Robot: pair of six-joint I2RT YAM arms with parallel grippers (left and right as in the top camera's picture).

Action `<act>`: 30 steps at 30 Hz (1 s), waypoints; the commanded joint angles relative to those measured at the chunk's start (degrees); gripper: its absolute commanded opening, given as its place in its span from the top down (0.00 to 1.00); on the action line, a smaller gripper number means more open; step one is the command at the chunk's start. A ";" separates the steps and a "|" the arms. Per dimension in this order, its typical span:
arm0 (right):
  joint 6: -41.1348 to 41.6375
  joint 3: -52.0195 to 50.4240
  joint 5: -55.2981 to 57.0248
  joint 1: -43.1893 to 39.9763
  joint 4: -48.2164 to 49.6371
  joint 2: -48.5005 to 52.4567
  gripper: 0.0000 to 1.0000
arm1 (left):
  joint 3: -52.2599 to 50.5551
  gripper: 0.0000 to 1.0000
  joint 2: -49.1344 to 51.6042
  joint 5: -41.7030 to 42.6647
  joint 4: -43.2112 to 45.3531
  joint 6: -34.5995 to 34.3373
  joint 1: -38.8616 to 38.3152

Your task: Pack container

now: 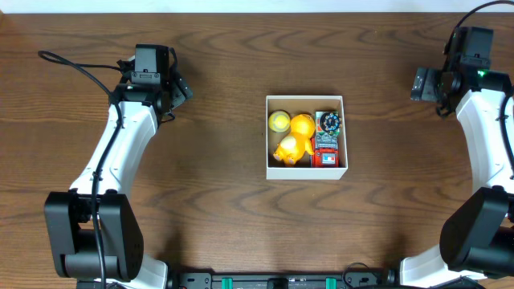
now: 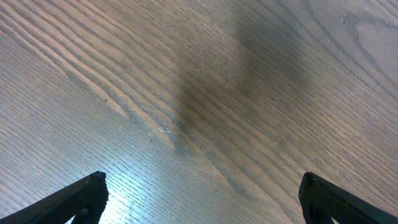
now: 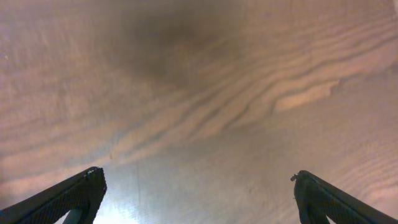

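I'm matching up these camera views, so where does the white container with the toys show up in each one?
Overhead: the container sits just right of center.
Left wrist: not in it; only the table shows.
Right wrist: not in it either.
Shared landmark: the table's wood grain, seen in all three views.

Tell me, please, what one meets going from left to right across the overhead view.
Left tool → container, holding a pale yellow ball and then a red toy → right tool.

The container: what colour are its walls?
The container has white walls. The overhead view shows it best.
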 commanded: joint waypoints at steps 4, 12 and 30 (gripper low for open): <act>1.01 0.59 -7.78 -0.22 1.01 0.26 0.01 | 0.59 0.02 0.02 -0.72 -0.20 0.57 0.17; 4.44 0.59 -12.28 -0.11 7.52 -8.35 0.01 | 0.59 0.02 0.02 -0.72 -0.20 0.57 0.17; 3.10 -4.09 -13.33 1.25 1.79 -48.70 0.01 | 0.59 0.02 0.02 -0.72 -0.17 0.59 0.17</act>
